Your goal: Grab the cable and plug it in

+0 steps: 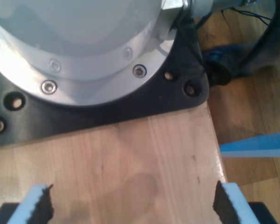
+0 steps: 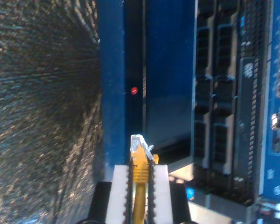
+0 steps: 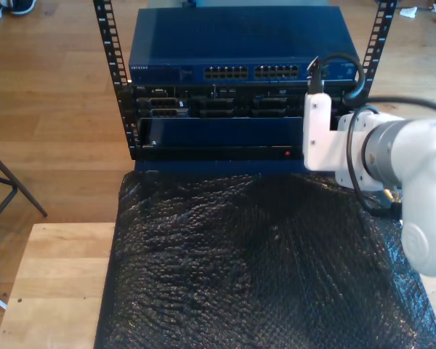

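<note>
— Where is the cable [image 2: 140,172] sitting?
— My second end effector [image 2: 140,186] is pinching it, plug facing the blue rack unit [image 2: 168,93].
— And the first end effector [image 1: 133,203]?
— It's hanging spread above the bench [image 1: 130,154].

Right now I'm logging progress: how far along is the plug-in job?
Grabbing looks done: my second gripper is shut on the yellow cable, clear plug pointing at the blue rack unit. In hand: the approach. Left: seating the plug in a port; it isn't in one yet. My first gripper is open over a wooden surface.
</note>
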Controlling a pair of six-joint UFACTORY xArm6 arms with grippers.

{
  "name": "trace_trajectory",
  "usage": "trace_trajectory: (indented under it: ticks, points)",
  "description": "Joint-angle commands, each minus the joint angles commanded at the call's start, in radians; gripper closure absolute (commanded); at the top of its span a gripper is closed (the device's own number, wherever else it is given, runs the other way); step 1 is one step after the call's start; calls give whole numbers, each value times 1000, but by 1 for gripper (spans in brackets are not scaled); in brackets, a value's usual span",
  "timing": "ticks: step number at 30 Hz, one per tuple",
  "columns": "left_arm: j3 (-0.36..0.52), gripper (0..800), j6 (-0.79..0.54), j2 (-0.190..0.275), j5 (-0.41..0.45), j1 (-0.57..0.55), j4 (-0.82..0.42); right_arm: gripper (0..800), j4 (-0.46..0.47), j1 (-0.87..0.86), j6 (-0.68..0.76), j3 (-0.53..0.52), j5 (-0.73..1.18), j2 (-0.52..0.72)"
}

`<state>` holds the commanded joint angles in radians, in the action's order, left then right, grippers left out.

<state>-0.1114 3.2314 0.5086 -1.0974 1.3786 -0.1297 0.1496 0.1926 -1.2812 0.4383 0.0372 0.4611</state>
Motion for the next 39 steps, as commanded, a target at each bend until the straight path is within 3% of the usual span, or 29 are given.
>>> trace_trajectory:
  ticks: [9, 13, 34, 39]
  points:
    - [0, 0, 0, 0, 0, 0, 0, 799, 87, -29, -5, -21, -83, 35]
    - [0, 0, 0, 0, 0, 0, 0, 799, 167, -80, -5, 3, -110, 23]
    - [0, 0, 0, 0, 0, 0, 0, 799, 189, -103, -6, 190, -410, -351]
    - [0, 0, 0, 0, 0, 0, 0, 799, 192, -106, -38, 239, -433, -391]
